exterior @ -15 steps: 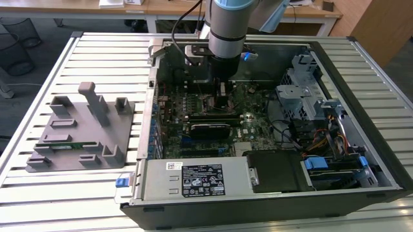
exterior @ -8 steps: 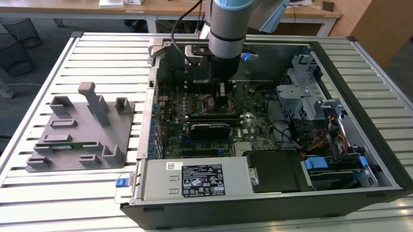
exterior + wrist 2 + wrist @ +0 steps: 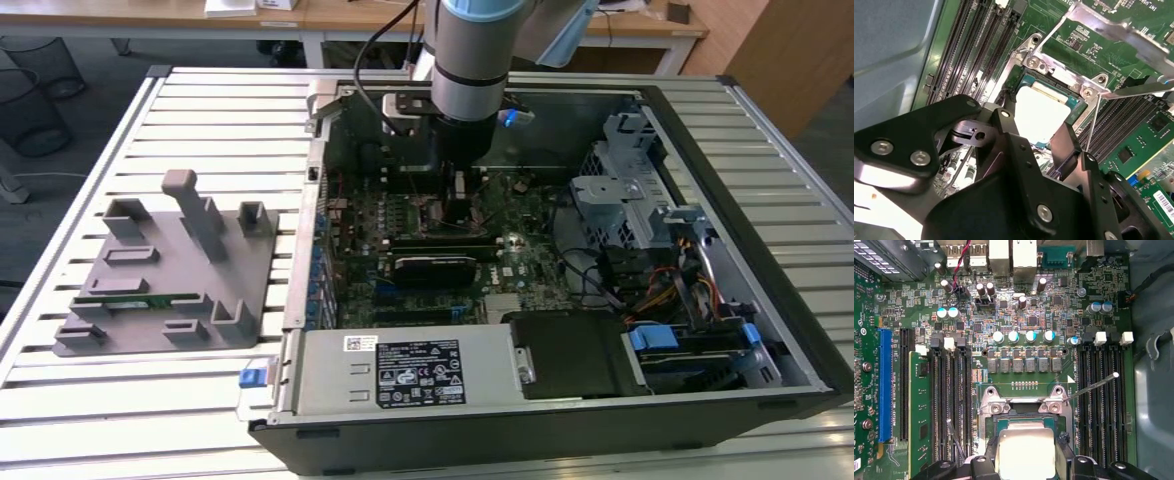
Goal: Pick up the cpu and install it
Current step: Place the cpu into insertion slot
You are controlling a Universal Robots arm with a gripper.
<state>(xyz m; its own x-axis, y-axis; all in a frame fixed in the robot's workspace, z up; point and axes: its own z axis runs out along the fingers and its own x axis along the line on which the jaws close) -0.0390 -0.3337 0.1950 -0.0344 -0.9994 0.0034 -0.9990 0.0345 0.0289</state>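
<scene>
Grey parts holder, exterior view's left: well apart from the work; open computer case: laid flat, giving access from above; gripper: fingers closed on opposite edges of the cpu, held level over the socket; load plate: raised clear.

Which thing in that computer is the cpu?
Look inside the open computer case at the green motherboard. Between the rows of long black memory slots sits a metal socket frame, and the cpu is the flat square inside it. It is the only plain, shiny silver square there, unlike the long thin slots beside it.
</scene>
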